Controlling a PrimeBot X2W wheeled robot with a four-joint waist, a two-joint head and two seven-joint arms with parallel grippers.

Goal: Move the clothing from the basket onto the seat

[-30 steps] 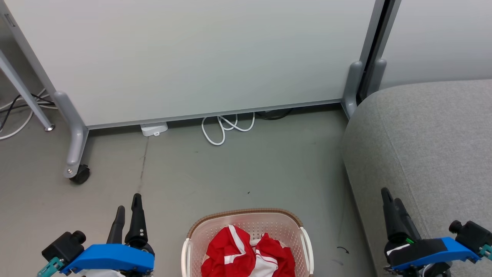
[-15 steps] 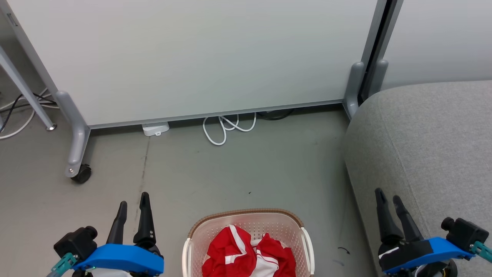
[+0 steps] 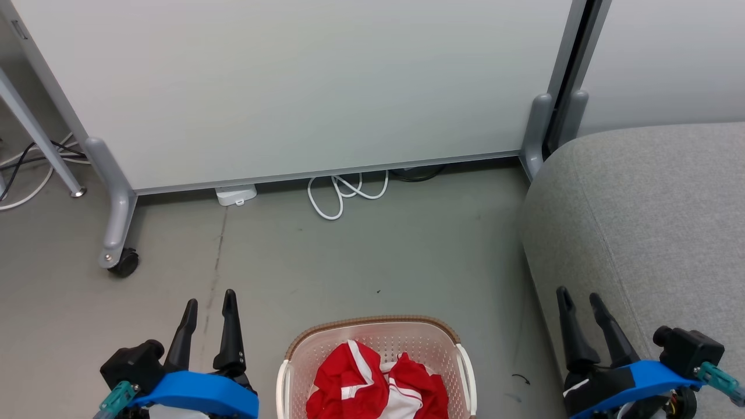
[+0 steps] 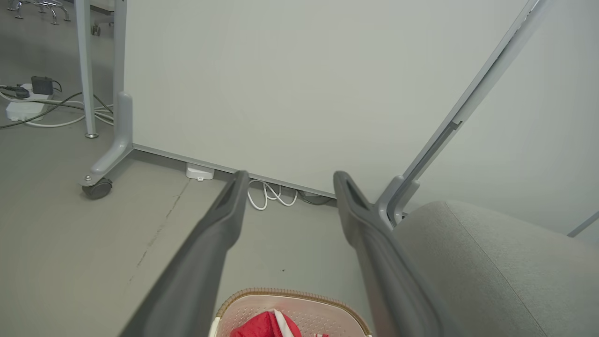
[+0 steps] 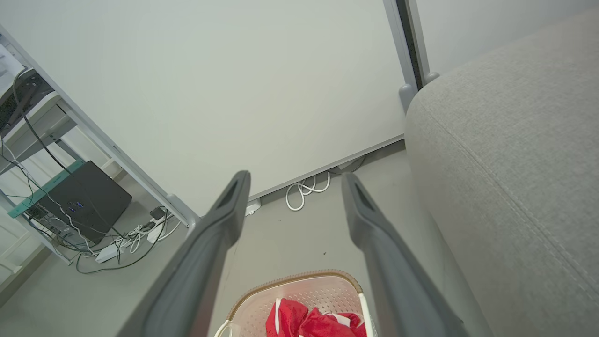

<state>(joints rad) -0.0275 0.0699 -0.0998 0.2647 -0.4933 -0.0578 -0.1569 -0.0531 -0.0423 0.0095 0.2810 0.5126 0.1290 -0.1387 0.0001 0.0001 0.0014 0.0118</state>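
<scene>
The basket (image 3: 372, 323), cream with a brown woven rim, stands on the floor at the bottom middle of the head view. Crumpled red clothing (image 3: 372, 384) with white stripes lies inside it. The basket's rim (image 4: 290, 293) and a bit of red clothing (image 4: 262, 327) show low in the left wrist view; the basket (image 5: 299, 278) and clothing (image 5: 304, 320) also show in the right wrist view. The grey seat (image 3: 652, 215) fills the right side. My left gripper (image 3: 209, 299) is open left of the basket. My right gripper (image 3: 577, 298) is open beside the seat's front edge. Both hold nothing.
A white partition panel (image 3: 291, 87) on grey wheeled feet (image 3: 119, 262) stands behind. A looped white cable (image 3: 343, 195) and a white power block (image 3: 236, 195) lie at its base. Grey floor (image 3: 349, 256) stretches between the panel and the basket. A table leg (image 3: 41, 139) and cables are at far left.
Both grippers have drifted inward toward the basket, the left one to the right and the right one to the left. Their fingers stay open. The basket and clothing have not moved.
</scene>
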